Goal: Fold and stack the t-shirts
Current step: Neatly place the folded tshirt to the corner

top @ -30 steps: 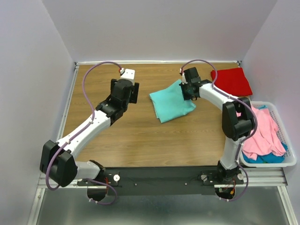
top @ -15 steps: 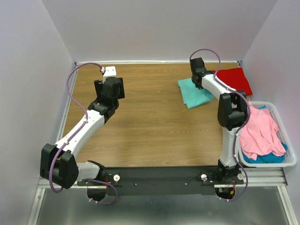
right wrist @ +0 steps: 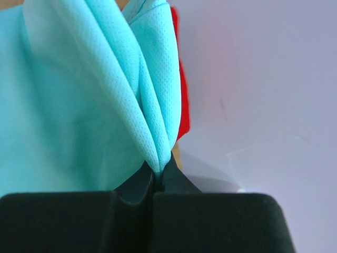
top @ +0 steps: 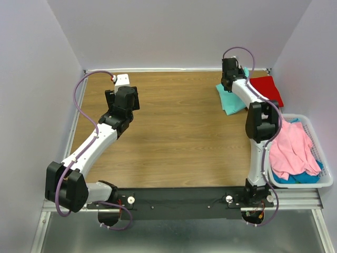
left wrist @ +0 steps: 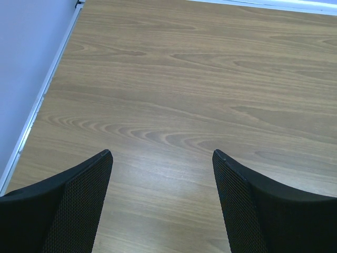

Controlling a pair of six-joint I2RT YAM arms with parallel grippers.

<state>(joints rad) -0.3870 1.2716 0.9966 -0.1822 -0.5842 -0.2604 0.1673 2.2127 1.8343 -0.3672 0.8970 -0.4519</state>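
Observation:
The folded aqua-teal t-shirt [top: 230, 98] lies at the back right of the table, its far edge lifted by my right gripper [top: 231, 74], which is shut on a bunched fold of that cloth [right wrist: 152, 110]. The folded red t-shirt [top: 266, 89] lies just to the right of it, and a sliver of it [right wrist: 182, 100] shows behind the teal fold. Pink [top: 292, 147] and blue-teal [top: 297, 176] t-shirts are heaped in the basket. My left gripper [left wrist: 162, 158] hangs open over bare wood at the back left [top: 126, 84], holding nothing.
The white plastic basket [top: 327, 179] stands at the right edge of the table. Pale walls close off the back and both sides, and the right gripper is close to the back wall [right wrist: 263, 79]. A metal rail [left wrist: 42, 100] runs along the table's left edge.
My right gripper has dragged the aqua-teal t-shirt from the table's middle to the back right, next to the red one. The left arm drew back to the left and then held still.

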